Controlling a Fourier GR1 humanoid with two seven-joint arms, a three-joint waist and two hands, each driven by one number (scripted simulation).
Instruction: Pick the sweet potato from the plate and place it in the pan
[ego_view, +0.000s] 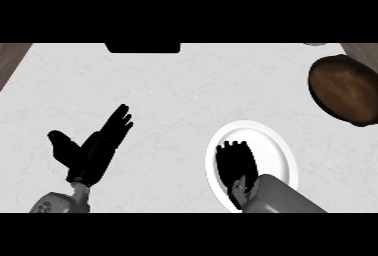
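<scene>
1. The right hand (236, 162) is low over the plate (277, 145); I cannot tell its grasp.
2. The sweet potato is unseen, probably beneath that hand.
3. The pan (343, 87), far beyond the hand to its right, looks empty, so the carry and placing remain.

Right hand (236, 167) covers plate (279, 142) centre; pan (345, 89) edge-cropped.

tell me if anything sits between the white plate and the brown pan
Nothing visible does. The strip of pale grey counter between the round white plate and the round brown pan is bare. The sweet potato itself does not show; the black right hand covers the plate's middle.
</scene>
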